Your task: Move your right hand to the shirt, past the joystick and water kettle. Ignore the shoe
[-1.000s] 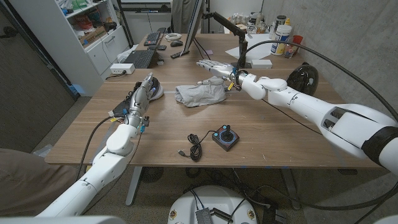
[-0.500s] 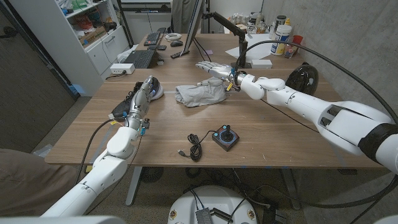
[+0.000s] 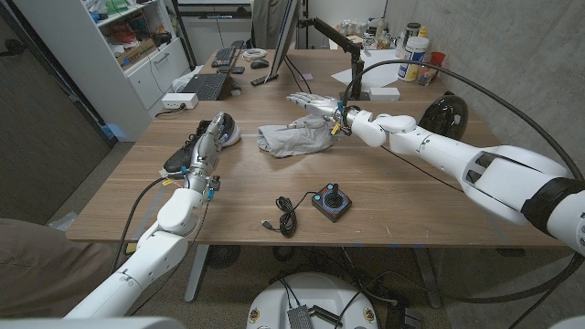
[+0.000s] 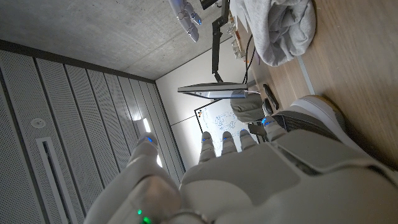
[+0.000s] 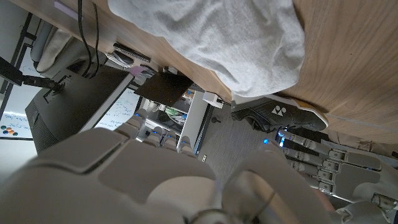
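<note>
Grey shirt [image 3: 292,139], crumpled, lies at centre of the head view on the wooden table [image 3: 411,196]. The right hand [image 3: 314,103] hangs over the shirt's right end, fingers extended toward picture left and slightly apart, holding nothing; whether it touches the cloth cannot be told. The joystick [image 3: 331,202] sits below centre, its black cable [image 3: 287,217] coiled just to its left, well apart from the shirt. The left hand [image 3: 214,132] reaches up the left side, fingers straight, beside the shoe [image 3: 197,148], whose heel shows just right of the fingers. A dark rounded object [image 3: 445,112] stands at the right, behind the right forearm. A keyboard [image 3: 203,87] lies at upper left.

Left wrist view: the left hand [image 4: 249,180] fills the lower frame, fingers straight and close together, holding nothing. The shirt [image 4: 283,28] appears at upper right, the right hand [image 4: 188,17] small at the top, its fingers spread. The shoe's pale heel [image 4: 314,112] shows at right, beside the fingertips.

Right wrist view: the right hand [image 5: 143,180] is blurred in the foreground; its fingers cannot be made out. The shirt [image 5: 230,40] spreads across the upper frame. The shoe [image 5: 280,115] shows its dark side and logo at right, with the left hand [image 5: 336,165] at lower right.
</note>
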### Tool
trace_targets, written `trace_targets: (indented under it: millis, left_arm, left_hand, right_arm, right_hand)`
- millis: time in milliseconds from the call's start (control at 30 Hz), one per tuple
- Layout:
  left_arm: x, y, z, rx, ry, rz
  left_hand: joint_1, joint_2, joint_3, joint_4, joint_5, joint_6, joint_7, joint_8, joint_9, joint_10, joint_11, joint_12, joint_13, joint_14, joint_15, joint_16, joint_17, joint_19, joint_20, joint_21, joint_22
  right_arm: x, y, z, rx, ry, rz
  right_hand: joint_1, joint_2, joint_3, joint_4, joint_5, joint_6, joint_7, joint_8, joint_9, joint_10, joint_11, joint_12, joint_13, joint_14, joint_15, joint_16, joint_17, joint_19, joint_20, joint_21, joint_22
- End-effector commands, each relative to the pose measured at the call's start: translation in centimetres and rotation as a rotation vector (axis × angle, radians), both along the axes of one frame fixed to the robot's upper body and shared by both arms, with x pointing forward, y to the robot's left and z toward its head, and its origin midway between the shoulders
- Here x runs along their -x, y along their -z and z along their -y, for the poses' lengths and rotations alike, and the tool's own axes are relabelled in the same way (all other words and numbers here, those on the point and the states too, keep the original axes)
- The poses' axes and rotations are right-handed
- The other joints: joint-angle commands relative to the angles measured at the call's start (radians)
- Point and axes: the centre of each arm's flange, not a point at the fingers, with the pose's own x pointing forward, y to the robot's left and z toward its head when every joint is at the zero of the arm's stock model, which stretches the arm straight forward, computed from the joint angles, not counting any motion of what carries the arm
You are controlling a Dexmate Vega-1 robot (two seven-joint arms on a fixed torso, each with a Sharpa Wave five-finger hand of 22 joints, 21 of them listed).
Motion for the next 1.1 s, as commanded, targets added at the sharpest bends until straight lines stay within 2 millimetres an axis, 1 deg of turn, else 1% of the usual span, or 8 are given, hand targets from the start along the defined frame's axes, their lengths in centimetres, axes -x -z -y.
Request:
trace_targets:
  millis: [33, 267, 300, 400, 667, 767, 1100]
  left_arm:
    - [0.1, 0.2, -0.1, 0.003, 0.001, 0.001]
    - [0.2, 0.5, -0.4, 0.01, -0.001, 0.0]
    - [0.3, 0.7, -0.4, 0.033, -0.008, 0.019]
    - [0.3, 0.7, -0.4, 0.027, -0.005, 0.015]
    - [0.3, 0.8, -0.6, 0.032, -0.006, 0.017]
    - [0.4, 0.9, -0.7, 0.048, -0.018, 0.029]
    - [0.5, 1.0, -1.1, 0.056, -0.01, 0.022]
  left_hand:
    - [0.011, -0.002, 0.0, -0.005, 0.0, 0.002, -0.002, 0.004, 0.002, -0.007, 0.002, -0.002, 0.006, -0.047, 0.004, 0.003, 0.003, 0.0, -0.004, 0.003, 0.002]
    - [0.012, -0.002, 0.0, -0.005, 0.0, 0.002, -0.002, 0.004, 0.002, -0.007, 0.0, -0.002, 0.006, -0.047, 0.004, 0.003, 0.003, 0.001, -0.003, 0.004, 0.002]
    - [0.013, -0.002, 0.0, -0.005, 0.0, 0.005, -0.002, 0.005, 0.002, 0.0, 0.002, 0.001, 0.006, -0.044, 0.002, 0.005, 0.003, 0.004, -0.005, 0.005, 0.002]
    - [0.015, -0.003, 0.001, -0.006, 0.0, 0.02, -0.004, 0.01, 0.002, 0.012, -0.002, 0.005, 0.006, -0.034, -0.003, 0.008, 0.002, 0.014, -0.008, 0.008, 0.001]
    - [0.016, -0.003, 0.001, -0.007, 0.001, 0.022, -0.001, 0.01, 0.002, 0.016, 0.0, 0.007, 0.006, -0.033, -0.003, 0.008, 0.002, 0.015, -0.008, 0.008, 0.001]
    - [0.018, -0.002, 0.001, -0.007, 0.001, 0.037, 0.002, 0.015, 0.002, 0.028, -0.004, 0.011, 0.006, -0.024, -0.004, 0.01, 0.002, 0.023, -0.01, 0.01, 0.001]
    - [0.02, -0.003, 0.002, -0.008, 0.0, 0.039, 0.003, 0.013, 0.002, 0.027, -0.003, 0.01, 0.006, -0.022, -0.004, 0.01, 0.002, 0.025, -0.011, 0.01, 0.001]
  right_arm:
    - [-0.7, 0.6, -0.6, 0.013, 0.008, -0.008]
    - [-1.0, 0.7, -0.7, 0.02, 0.015, -0.015]
    - [-1.1, 0.8, -0.9, 0.022, 0.017, -0.016]
    - [-1.2, 0.8, -1.1, 0.026, 0.02, -0.02]
    - [-1.5, 0.9, -1.6, 0.034, 0.024, -0.024]
    - [-1.7, 0.9, -1.8, 0.034, 0.024, -0.031]
    - [-2.3, 1.0, -2.2, 0.039, 0.035, -0.051]
  right_hand:
    - [0.006, 0.01, -0.001, -0.005, 0.007, -0.018, 0.006, 0.005, 0.004, -0.068, 0.003, 0.005, 0.005, -0.12, 0.0, 0.004, 0.002, -0.008, 0.007, -0.004, 0.003]
    - [0.007, 0.011, -0.001, -0.006, 0.006, -0.018, 0.006, 0.005, 0.004, -0.073, 0.005, 0.004, 0.005, -0.124, 0.001, 0.003, 0.002, -0.009, 0.008, -0.004, 0.003]
    - [0.007, 0.011, -0.002, -0.006, 0.006, -0.018, 0.006, 0.005, 0.004, -0.073, 0.004, 0.004, 0.005, -0.126, 0.001, 0.003, 0.002, -0.01, 0.008, -0.004, 0.003]
    - [0.007, 0.011, -0.002, -0.006, 0.006, -0.018, 0.006, 0.005, 0.004, -0.075, 0.004, 0.003, 0.005, -0.126, 0.002, 0.003, 0.002, -0.01, 0.009, -0.004, 0.003]
    - [0.007, 0.012, -0.003, -0.006, 0.006, -0.019, 0.005, 0.004, 0.004, -0.077, 0.003, 0.003, 0.005, -0.13, 0.003, 0.002, 0.003, -0.012, 0.009, -0.005, 0.003]
    - [0.007, 0.013, -0.003, -0.006, 0.006, -0.02, 0.005, 0.003, 0.004, -0.078, 0.003, 0.003, 0.005, -0.133, 0.005, 0.002, 0.003, -0.013, 0.009, -0.005, 0.003]
    - [0.008, 0.015, -0.003, -0.007, 0.006, -0.022, 0.006, 0.003, 0.004, -0.082, 0.005, 0.003, 0.005, -0.136, 0.005, 0.002, 0.003, -0.016, 0.01, -0.005, 0.004]
